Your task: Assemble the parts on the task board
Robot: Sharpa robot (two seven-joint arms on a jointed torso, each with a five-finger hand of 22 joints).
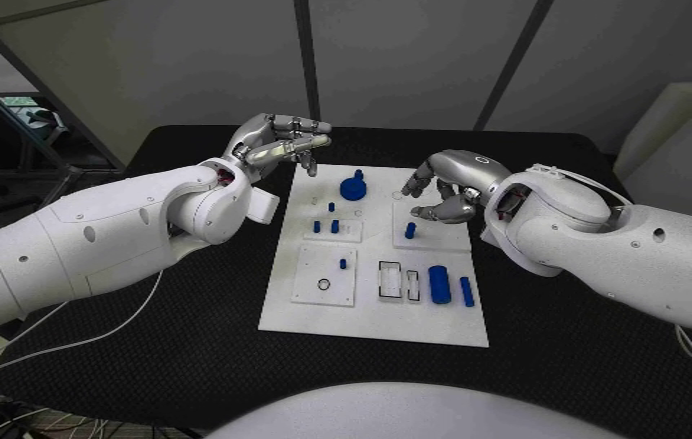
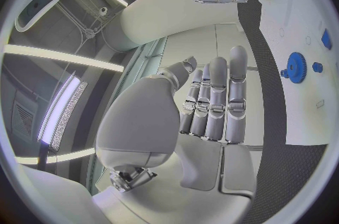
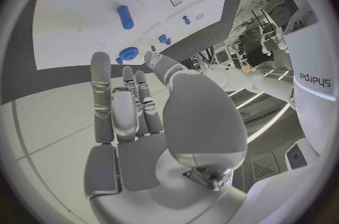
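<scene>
1. The black table (image 1: 173, 354) is lying under everything, and the task board (image 1: 378, 317) is sitting at its middle, its long axis running away from the robot.
2. The left arm (image 1: 108, 234) is reaching in beside the board's left edge, and the right arm (image 1: 606, 234) is reaching in past the board's right edge.
3. The left hand (image 1: 274, 144) is hovering just off the board's far left corner; its fingers (image 2: 215, 100) are lying straight and side by side, grasping nothing.
4. The right hand (image 1: 450, 187) is hanging over the board's far right part, just beyond the upright peg; its fingers (image 3: 127, 105) are partly bent with nothing between them, and the head view is showing them somewhat curled downward.
5. The blue gear (image 1: 353, 187) is standing near the board's far edge, between the two hands, with nothing covering it.
6. The thick blue cylinder (image 1: 440, 285) is lying at the board's near right, its long axis pointing away from the robot.
7. The slim blue bar (image 1: 467, 291) is lying just beside that cylinder, toward the board's right edge, parallel to it.
8. The upright blue peg (image 1: 411, 230) is standing on the board's right half, close below the right hand.
9. Two small blue pegs (image 1: 326, 226) are standing side by side left of the board's middle.
10. A single small peg (image 1: 343, 262) is standing nearer the robot, on the board's left half.
</scene>
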